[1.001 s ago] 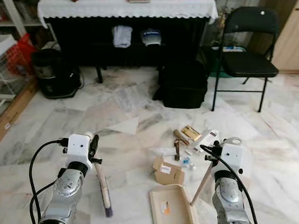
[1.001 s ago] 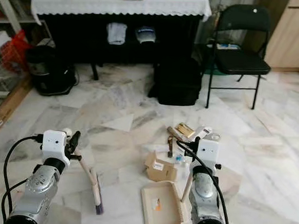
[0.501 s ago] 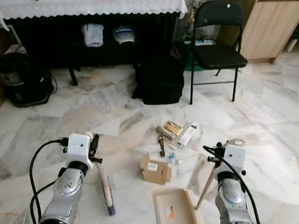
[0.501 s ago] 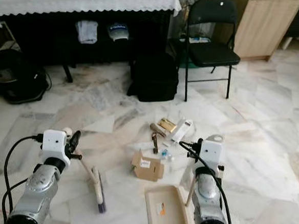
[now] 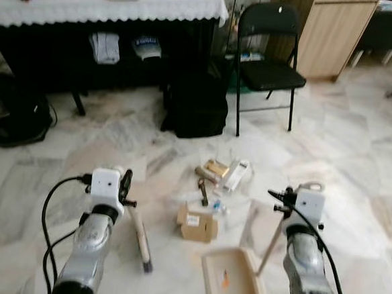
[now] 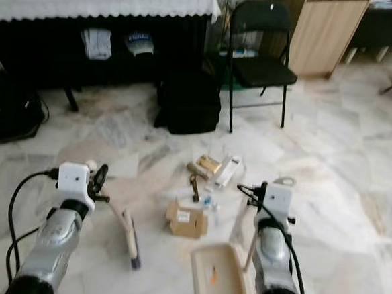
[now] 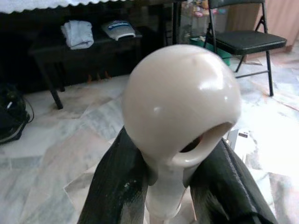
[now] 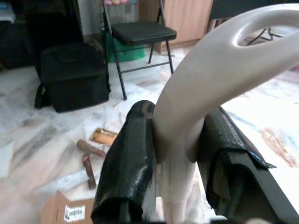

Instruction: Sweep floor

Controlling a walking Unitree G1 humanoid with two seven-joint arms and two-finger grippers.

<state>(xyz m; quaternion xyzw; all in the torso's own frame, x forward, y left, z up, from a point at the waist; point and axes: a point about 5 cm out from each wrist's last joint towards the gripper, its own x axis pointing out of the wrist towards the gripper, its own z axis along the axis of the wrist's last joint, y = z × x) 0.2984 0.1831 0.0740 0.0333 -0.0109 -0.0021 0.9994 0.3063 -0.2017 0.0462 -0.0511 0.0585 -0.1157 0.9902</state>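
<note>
Gripping the rounded top of a cream broom handle (image 7: 180,116), the left pincer (image 5: 122,185) has its two black fingers (image 7: 119,186) pressed against the shaft on both sides; the broom (image 5: 140,239) slants down to a dark bristle tip resting on the marble floor (image 5: 357,151). Just beside it towards the middle lies a small cardboard box (image 5: 197,223), with small wrappers and packets (image 5: 222,172) scattered on the floor a little beyond. Nearer the robot sits the beige dustpan (image 5: 232,282), its tray flat on the floor. The right pincer (image 5: 283,199) is clamped on the dustpan's looped handle (image 8: 205,88), fingers tight on either side. Farther back stand a black bag (image 5: 195,106) and a black folding chair (image 5: 269,64).
</note>
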